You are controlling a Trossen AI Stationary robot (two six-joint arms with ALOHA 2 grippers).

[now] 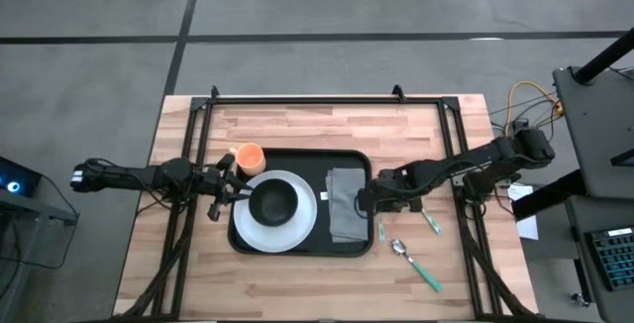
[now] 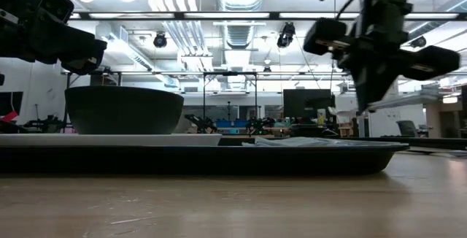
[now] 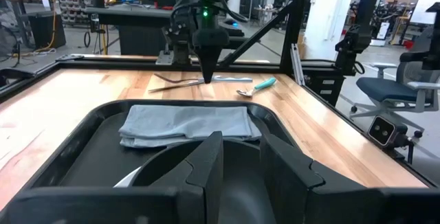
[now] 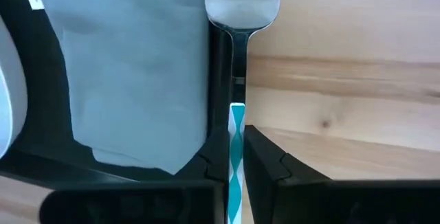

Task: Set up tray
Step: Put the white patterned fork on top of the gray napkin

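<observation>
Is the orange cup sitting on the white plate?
No, the orange cup stands by the tray's corner, off the white plate, which holds only the black bowl.

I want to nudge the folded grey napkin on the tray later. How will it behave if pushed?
The napkin looks like soft folded cloth lying flat on the tray, so it would probably bunch or unfold, not slide as one piece. It likely weighs little. The tray's low rim beside it might catch its edge.
</observation>
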